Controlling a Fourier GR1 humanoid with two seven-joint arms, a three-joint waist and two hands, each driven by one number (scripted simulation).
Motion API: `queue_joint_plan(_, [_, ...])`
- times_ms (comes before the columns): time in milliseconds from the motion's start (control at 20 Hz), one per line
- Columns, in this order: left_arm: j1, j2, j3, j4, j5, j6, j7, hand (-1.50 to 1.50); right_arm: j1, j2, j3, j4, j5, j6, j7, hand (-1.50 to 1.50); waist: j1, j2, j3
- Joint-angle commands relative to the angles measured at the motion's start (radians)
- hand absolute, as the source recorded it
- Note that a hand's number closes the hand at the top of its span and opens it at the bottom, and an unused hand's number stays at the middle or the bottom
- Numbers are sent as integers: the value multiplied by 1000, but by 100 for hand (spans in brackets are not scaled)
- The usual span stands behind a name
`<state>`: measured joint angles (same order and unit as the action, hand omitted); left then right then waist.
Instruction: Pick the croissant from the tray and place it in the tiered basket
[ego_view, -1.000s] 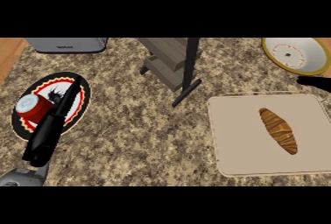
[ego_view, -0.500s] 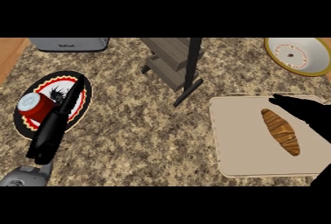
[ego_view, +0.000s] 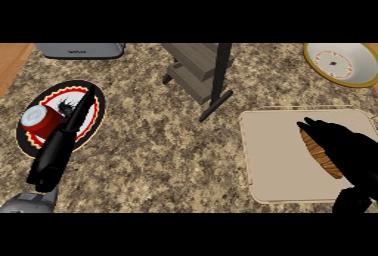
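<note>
Croissant (ego_view: 319, 152) half under right hand (ego_view: 347, 145)

Golden-brown croissant (ego_view: 322, 152), beige tray (ego_view: 275, 150), speckled brown counter (ego_view: 162, 155), red cup (ego_view: 43, 121).

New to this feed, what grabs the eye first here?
The black right hand lies over the brown croissant on the pale tray at the right. On the left, the left hand stretches across a black-rimmed plate with a red-and-white middle, beside a red cup. The grey tiered basket stands at top centre, with a yellow-rimmed white bowl in the top right corner.
</note>
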<state>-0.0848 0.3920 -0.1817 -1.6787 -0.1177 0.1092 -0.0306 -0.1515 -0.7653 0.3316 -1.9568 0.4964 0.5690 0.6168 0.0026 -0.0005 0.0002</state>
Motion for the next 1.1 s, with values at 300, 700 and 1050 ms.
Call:
queue_joint_plan(300, [45, -65, 27, 37, -59, -29, -66, 0, -17, 34, -48, 105, 127, 119, -99, -150, 0, 0, 0])
queue_joint_plan(700, [-46, -54, 114, 64, -43, -111, -11, 0, 23, 92, -75, 233, 281, 31, -205, -150, 0, 1, 0])
queue_joint_plan(1050, [-25, -113, 99, 90, -109, -87, -64, 0, 44, 91, -181, 256, 346, -66, -329, -150, -3, 1, 0])
